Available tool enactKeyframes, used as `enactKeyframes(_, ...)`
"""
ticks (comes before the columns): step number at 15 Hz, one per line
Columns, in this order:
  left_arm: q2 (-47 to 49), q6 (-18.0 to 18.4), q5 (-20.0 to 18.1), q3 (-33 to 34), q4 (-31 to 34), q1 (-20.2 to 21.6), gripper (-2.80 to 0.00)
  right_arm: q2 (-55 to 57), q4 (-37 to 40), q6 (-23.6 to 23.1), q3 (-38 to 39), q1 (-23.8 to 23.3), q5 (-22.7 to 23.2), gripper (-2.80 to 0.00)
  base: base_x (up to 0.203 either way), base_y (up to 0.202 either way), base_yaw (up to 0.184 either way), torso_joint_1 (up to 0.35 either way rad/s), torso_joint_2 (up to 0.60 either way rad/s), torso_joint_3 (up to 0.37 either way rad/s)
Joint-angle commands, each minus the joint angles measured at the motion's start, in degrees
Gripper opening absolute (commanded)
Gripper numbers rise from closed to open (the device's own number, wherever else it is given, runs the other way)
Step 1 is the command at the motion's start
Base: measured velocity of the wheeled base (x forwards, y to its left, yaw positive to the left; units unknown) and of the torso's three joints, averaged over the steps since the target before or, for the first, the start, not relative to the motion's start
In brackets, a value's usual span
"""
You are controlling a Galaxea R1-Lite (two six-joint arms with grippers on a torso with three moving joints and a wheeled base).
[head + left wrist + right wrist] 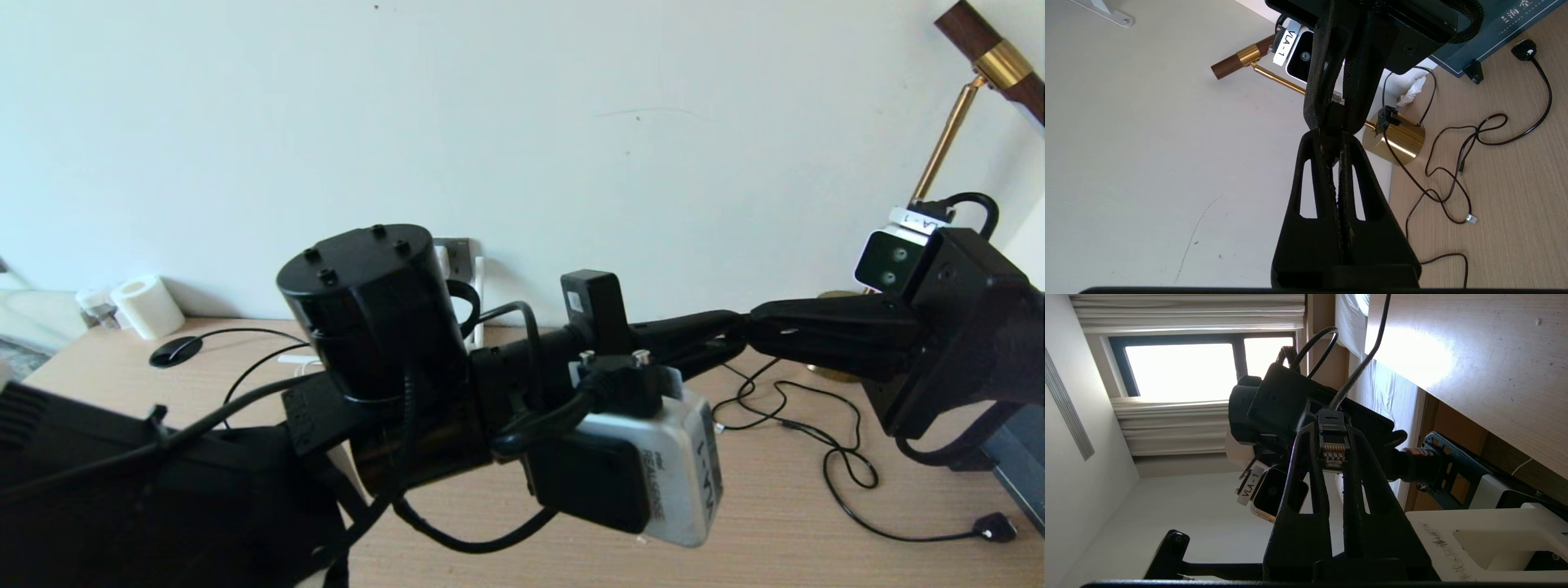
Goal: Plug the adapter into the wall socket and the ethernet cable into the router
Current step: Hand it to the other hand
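Mostly hidden, the ethernet cable (1332, 447) shows only its plug between the right gripper (1333, 457)'s jaws.

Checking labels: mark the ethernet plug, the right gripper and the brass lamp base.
ethernet cable (1333, 451), right wrist view, on its clear plug tip with the gold contacts.
right gripper (1333, 435), right wrist view, midway between the fingertips clamping the plug.
brass lamp base (1404, 141), left wrist view, on its round side.

"VLA-1" on a wrist camera tag (1283, 45); "REALSENSE" on the left wrist camera (669, 482).
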Motion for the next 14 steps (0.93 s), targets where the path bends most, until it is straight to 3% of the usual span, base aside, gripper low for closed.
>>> enactKeyframes(1, 0.0, 0.4, -0.1, 0.3, -0.2, 0.0, -2.8, -0.1, -0.2, 0.4, 0.0, 0.0, 0.4, -2.8, 0.0, 0.0, 0.0, 0.0, 0.0, 0.0)
enactKeyframes(7, -0.1, 0.4, 0.0, 0.2, -0.2, 0.0, -2.8, -0.3, -0.3, 0.4, 0.0, 0.0, 0.4, -2.8, 0.0, 0.0, 0.0, 0.0, 0.0, 0.0)
enactKeyframes(8, -0.1, 0.3, 0.0, 0.2, -0.2, 0.0, -0.27, -0.3, -0.2, 0.4, 0.0, 0.0, 0.3, -2.8, 0.0, 0.0, 0.0, 0.0, 0.0, 0.0)
enactKeyframes(9, -0.1, 0.3, 0.0, 0.2, -0.2, 0.0, 0.0, -0.4, -0.2, 0.4, 0.0, 0.0, 0.4, -2.8, 0.0, 0.0, 0.0, 0.0, 0.0, 0.0)
enactKeyframes(14, 0.0, 0.3, 0.0, 0.2, -0.2, -0.7, 0.0, -0.5, -0.2, 0.5, 0.0, 0.1, 0.3, -2.8, 0.0, 0.0, 0.0, 0.0, 0.0, 0.0)
